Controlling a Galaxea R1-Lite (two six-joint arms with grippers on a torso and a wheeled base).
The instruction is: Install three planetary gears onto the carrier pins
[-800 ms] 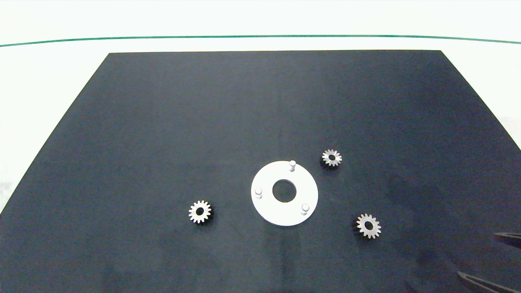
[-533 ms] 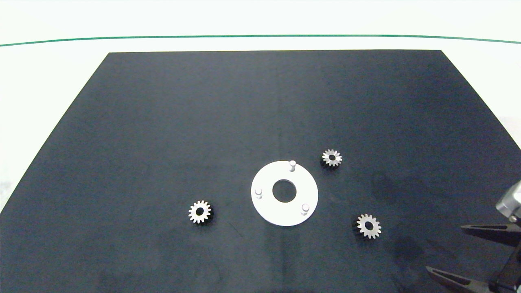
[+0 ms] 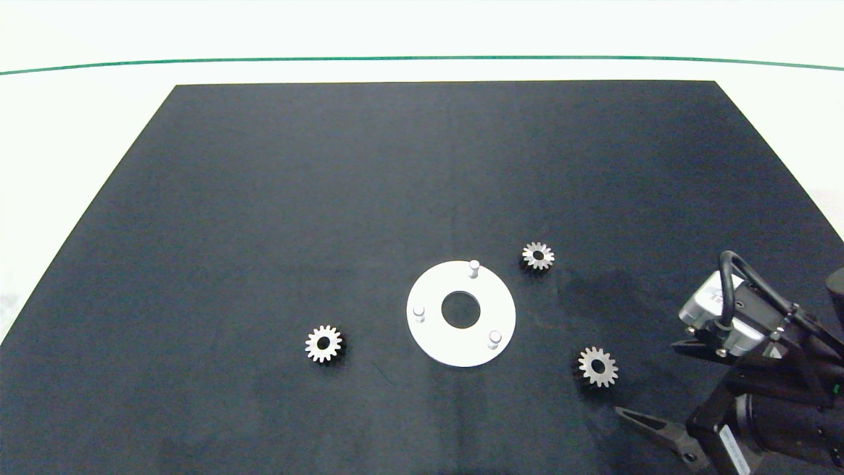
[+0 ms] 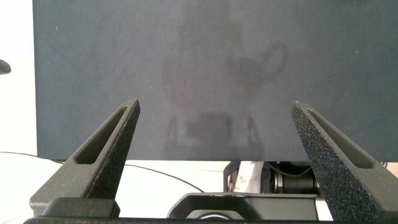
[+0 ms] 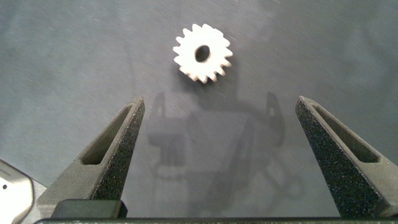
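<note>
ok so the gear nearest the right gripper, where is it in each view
Head view: the gear lies lower right on the black mat, right of the white disc, just ahead of the right gripper.
Right wrist view: same gear, beyond the open fingers.
Left wrist view: not in it.
Shared landmark: the black mat.

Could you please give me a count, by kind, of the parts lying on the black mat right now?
Planetary gears: 3, loose on the mat
White carrier disc: 1
Carrier pins: 3, all bare
Total: 7
</note>
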